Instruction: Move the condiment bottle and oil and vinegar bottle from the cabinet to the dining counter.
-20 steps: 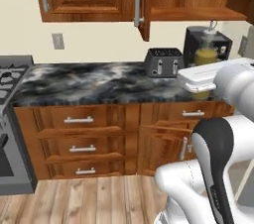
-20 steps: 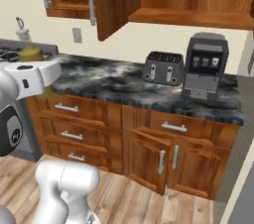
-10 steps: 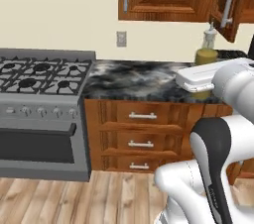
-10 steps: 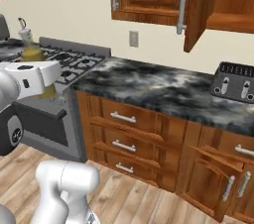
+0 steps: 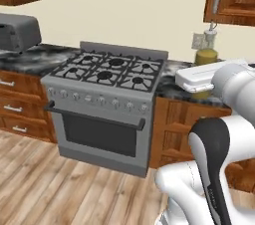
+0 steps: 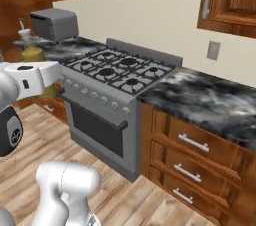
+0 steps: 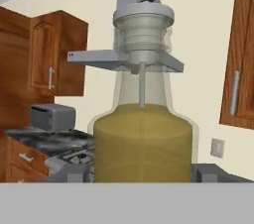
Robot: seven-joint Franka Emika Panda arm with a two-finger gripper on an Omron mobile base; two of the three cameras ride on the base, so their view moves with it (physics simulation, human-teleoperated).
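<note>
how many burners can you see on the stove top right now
6, in two rows of three on the grey stove: three along the back by the raised guard, three nearer the knobs. In the right base view they appear again; none look hidden.

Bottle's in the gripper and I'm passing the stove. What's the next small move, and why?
Probably keep driving with the hand level. The gripper is closed around the oil and vinegar bottle, which stands upright with its spout on top. Ahead there is the gas stove, the toaster oven and the marble kitchen top, no dining counter, so nowhere to set it down yet.
</note>
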